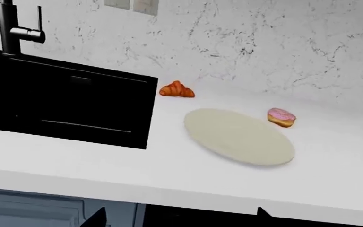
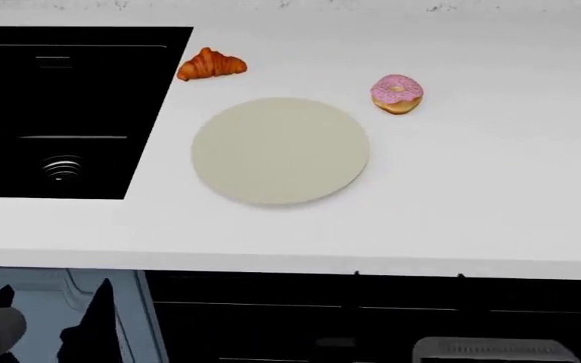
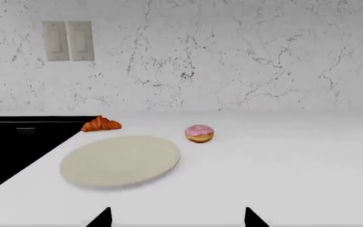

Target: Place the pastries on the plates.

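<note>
Left wrist view: the cream plate (image 1: 238, 136) lies bare on the white desk (image 1: 332, 161), the croissant (image 1: 176, 90) beyond it by the black sink (image 1: 62, 101), the donut (image 1: 281, 117) just beside its far-right rim.

Head view: the left gripper (image 2: 54, 314) hangs low before the desk, fingers apart.

Right wrist view: the right gripper (image 3: 178, 218) shows two parted fingertips, holding nothing.

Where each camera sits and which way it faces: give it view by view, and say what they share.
Head: high above the counter, looking down; left gripper low at the left.
Left wrist: above the counter edge, facing sink and wall; fingertips at the frame edge.
Right wrist: near counter height, facing the wall; fingertips apart.
All share the plate, croissant and donut.
</note>
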Tool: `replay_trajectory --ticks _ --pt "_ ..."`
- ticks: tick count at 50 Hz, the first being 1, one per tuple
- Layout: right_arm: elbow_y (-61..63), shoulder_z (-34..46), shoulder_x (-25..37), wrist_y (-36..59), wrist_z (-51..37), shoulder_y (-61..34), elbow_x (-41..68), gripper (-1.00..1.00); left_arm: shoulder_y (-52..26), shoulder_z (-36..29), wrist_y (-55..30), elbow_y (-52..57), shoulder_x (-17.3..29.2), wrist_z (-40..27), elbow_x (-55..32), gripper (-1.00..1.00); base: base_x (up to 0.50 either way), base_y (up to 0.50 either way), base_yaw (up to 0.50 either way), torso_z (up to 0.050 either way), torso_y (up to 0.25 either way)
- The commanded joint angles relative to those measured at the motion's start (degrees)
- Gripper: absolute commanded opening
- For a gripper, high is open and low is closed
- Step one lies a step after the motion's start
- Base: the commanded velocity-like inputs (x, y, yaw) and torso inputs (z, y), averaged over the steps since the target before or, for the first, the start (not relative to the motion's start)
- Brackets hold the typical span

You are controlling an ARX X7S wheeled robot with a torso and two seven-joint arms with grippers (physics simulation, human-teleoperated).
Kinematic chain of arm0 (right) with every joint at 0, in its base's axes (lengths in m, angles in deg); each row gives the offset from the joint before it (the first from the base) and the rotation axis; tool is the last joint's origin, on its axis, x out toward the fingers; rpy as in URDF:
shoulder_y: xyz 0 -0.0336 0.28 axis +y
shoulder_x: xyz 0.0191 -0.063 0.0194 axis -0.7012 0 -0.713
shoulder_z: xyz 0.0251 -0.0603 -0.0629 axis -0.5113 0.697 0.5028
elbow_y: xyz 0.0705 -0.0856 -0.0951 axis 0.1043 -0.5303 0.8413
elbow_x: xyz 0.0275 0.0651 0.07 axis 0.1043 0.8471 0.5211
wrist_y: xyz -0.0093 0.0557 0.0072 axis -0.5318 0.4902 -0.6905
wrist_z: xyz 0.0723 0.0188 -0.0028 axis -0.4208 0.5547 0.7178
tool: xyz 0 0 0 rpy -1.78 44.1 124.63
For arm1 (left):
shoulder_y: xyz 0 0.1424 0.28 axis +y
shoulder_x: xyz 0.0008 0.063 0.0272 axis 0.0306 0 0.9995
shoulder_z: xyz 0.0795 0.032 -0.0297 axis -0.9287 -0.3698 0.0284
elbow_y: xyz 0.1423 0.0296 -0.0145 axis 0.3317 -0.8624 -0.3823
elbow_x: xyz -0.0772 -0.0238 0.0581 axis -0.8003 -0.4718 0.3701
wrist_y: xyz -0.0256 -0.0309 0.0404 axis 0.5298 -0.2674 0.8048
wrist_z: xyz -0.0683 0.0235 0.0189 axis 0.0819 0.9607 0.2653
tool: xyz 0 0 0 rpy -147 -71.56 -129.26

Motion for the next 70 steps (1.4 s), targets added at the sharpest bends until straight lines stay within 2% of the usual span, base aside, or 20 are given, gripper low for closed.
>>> replay_trajectory --ticks 1,4,6,8,12,16,17,20,24,25,31,34,39,49,70 --pt "18.7 -3.3 2.1 18.4 -3.7 -4.7 6.5 1.0 -8.6 4.2 -14.6 15.5 7.4 -21.4 -27.5 1.0 0.0 0.0 0.0 0.0 0.0" --pt "21.7 -3.9 2.7 21.9 -4.9 -6.6 8.3 1.0 -11.2 2.5 -10.3 15.5 11.4 -27.9 -34.5 1.0 0.0 0.0 0.0 0.0 0.0" --pt "22.0 -3.7 3.6 21.7 -6.1 -6.8 9.6 1.0 -14.4 -4.7 -2.2 15.5 18.2 -33.9 -36.5 1.0 0.0 0.0 0.0 0.0 0.0" --pt "22.2 -3.1 7.4 19.4 -11.8 -7.9 15.5 1.0 -17.4 -12.7 6.4 15.5 24.9 -39.2 -36.1 1.0 0.0 0.0 0.0 0.0 0.0" --pt "22.2 0.2 15.6 14.8 -23.0 -10.8 25.9 1.0 -25.1 -28.6 20.1 15.5 34.9 -45.0 -34.6 1.0 0.0 0.0 0.0 0.0 0.0" --pt "22.2 5.4 22.8 10.7 -32.6 -14.0 32.5 1.0 -31.5 -42.4 33.6 15.5 43.4 -47.1 -31.5 1.0 0.0 0.0 0.0 0.0 0.0" --pt "22.2 6.6 24.1 9.2 -34.0 -14.6 33.3 1.0 -33.8 -46.6 36.3 15.5 44.6 -48.0 -30.5 1.0 0.0 0.0 0.0 0.0 0.0" --pt "22.2 17.3 32.1 2.1 -42.5 -21.3 36.0 1.0 -44.6 -62.6 43.9 15.5 46.2 -51.4 -27.5 1.0 0.0 0.0 0.0 0.0 0.0" --pt "22.1 20.2 34.7 -1.3 -45.2 -22.6 36.5 1.0 -56.4 -80.1 52.0 15.5 46.7 -55.3 -24.2 1.0 0.0 0.0 0.0 0.0 0.0" --pt "22.2 21.7 35.5 -2.2 -45.9 -23.3 35.8 1.0 -58.8 -83.4 53.3 15.5 46.7 -56.1 -23.6 1.0 0.27 0.0 0.0 0.0 0.0" --pt "22.1 25.4 37.2 -5.6 -48.5 -25.9 36.1 1.0 -65.3 -93.0 58.0 15.5 46.8 -58.3 -20.6 1.0 0.42 0.0 0.0 0.0 0.0" --pt "21.9 26.6 37.1 -6.3 -48.7 -26.3 35.7 1.0 -67.0 -95.9 59.7 15.5 46.8 -58.9 -19.8 1.0 0.5 0.0 0.0 0.0 0.0" --pt "21.8 28.6 37.9 -7.9 -49.5 -27.3 35.6 1.0 -67.0 -97.0 60.3 15.0 47.3 -59.3 -19.3 1.0 0.5 0.0 0.0 0.0 0.0" --pt "21.3 32.3 40.1 -12.0 -49.5 -27.0 32.7 1.0 -65.4 -97.1 64.9 13.6 47.9 -56.7 -20.2 1.0 0.49 0.0 0.0 0.0 0.0" --pt "20.6 33.1 41.5 -15.1 -50.1 -25.6 32.0 1.0 -65.8 -97.2 64.7 13.7 48.5 -56.9 -19.2 1.0 0.43 -0.04 0.0 0.0 0.001"
